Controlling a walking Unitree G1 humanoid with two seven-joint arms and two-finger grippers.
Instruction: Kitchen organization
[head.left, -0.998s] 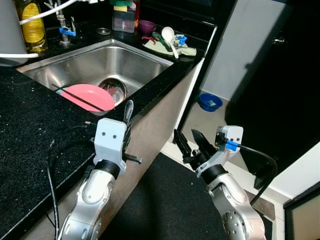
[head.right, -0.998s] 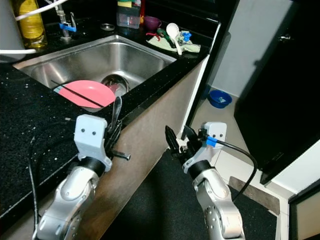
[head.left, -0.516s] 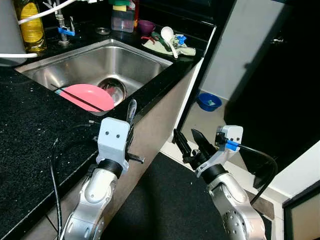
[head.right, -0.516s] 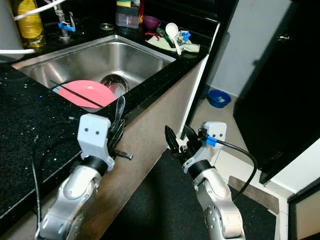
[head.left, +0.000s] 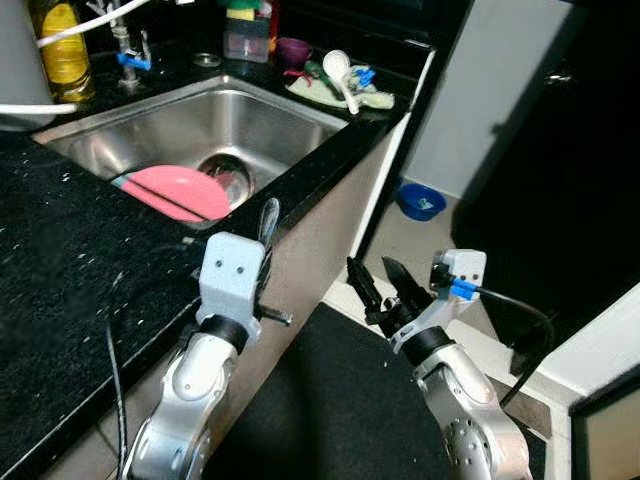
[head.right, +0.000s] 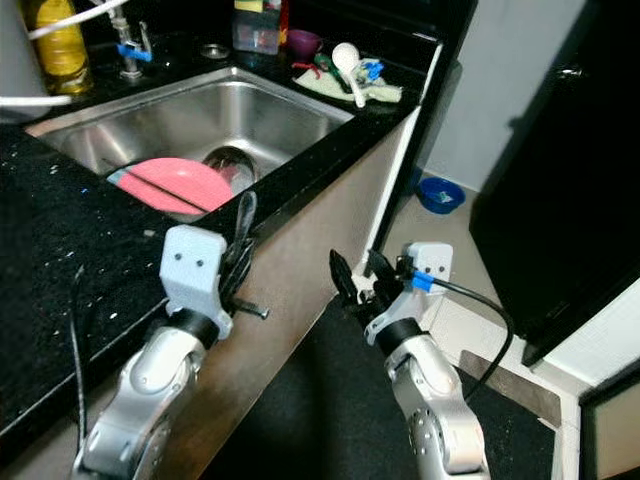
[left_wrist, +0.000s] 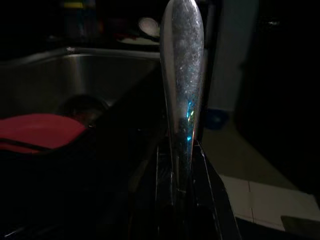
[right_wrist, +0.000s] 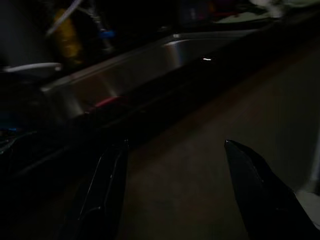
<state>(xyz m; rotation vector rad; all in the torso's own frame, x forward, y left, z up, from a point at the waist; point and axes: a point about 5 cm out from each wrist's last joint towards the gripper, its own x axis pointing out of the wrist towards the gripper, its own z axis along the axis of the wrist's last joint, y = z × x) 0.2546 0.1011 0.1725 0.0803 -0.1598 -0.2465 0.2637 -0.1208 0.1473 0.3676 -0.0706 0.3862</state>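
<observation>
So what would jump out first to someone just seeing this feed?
The pink plate lying in the steel sink, a dark chopstick across it. Then the left end effector at the black counter's edge, shut on a metal spoon handle, and the right end effector open over the floor.

Showing uneven light in both eye views, gleaming off the steel sink (head.left: 200, 125) and sparkling in the black counter (head.left: 60, 260). Blurring slightly overall, softening edges of the pink plate (head.left: 175, 190). Falling into deep shadow at the dark doorway (head.left: 560, 150). Staying very dim in both wrist views, catching a bluish glint along the spoon (left_wrist: 182, 90), leaving the black fingers (right_wrist: 107, 190) barely readable.
</observation>
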